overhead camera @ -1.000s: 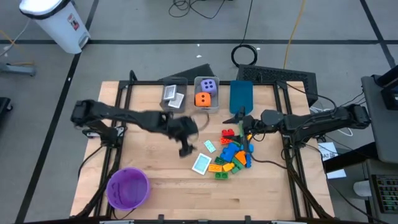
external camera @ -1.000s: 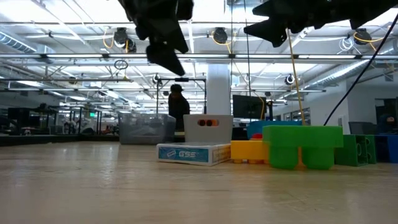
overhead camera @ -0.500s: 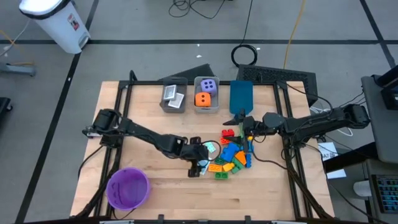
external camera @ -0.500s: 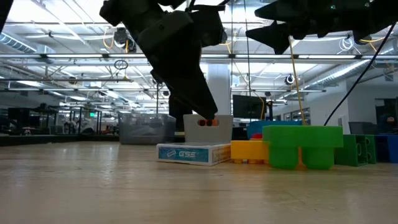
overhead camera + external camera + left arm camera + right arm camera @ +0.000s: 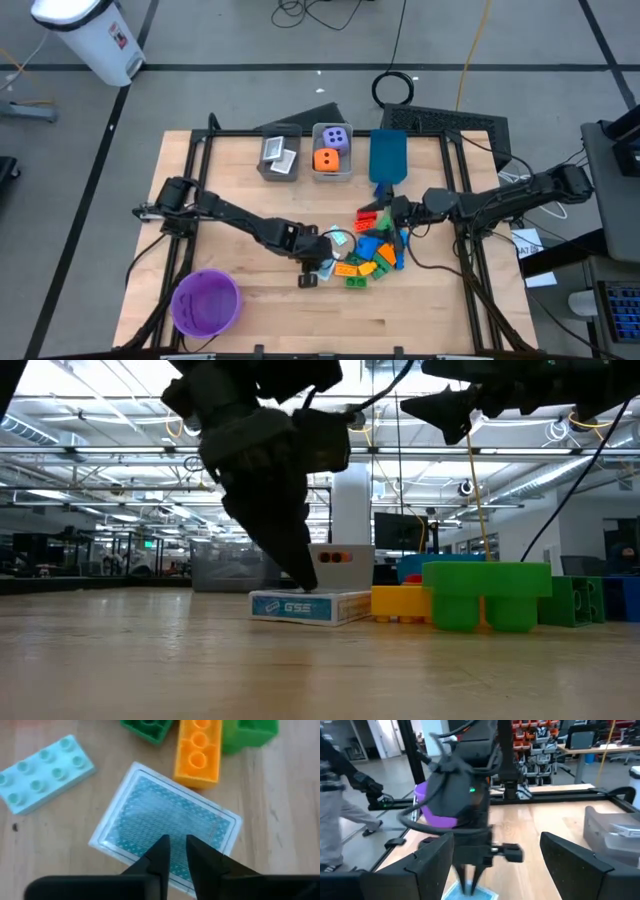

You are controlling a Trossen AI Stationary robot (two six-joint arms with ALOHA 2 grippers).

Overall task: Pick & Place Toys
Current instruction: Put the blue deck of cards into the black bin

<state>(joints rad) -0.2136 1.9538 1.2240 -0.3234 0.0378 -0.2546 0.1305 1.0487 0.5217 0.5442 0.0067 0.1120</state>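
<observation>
A pick is in hand. The left gripper [image 5: 174,851] is lowered onto a small flat white-and-teal box [image 5: 165,822] lying on the pale wooden table [image 5: 250,310], just beside the heap of multicoloured plastic building bricks [image 5: 375,250]. Its two dark fingers [image 5: 156,856] are drawn together, almost touching, with their tips set on the box's patterned face near one edge. Whether the box is actually pinched cannot be told; it is judged more likely to be merely pressed, since it lies flat on the wood.

In the left wrist view a pale blue eight-stud brick [image 5: 42,772], an orange brick [image 5: 199,751] and green bricks are seen close around the box, the orange one touching its edge.

The right gripper [image 5: 396,215] is held over the far side of the brick heap with its fingers well apart and nothing between them.

Two more boxes are already lying in the grey rectangular bin [image 5: 279,156], and the purple and orange dice in the clear bin [image 5: 332,152] next to it, so the grey bin is judged the destination. The next move calls for a secure hold on the box's edge, then a lift clear of the bricks.

On the box's side, in the low view, lettering resembling "GSE" [image 5: 298,607] is read; it is not certain.
</observation>
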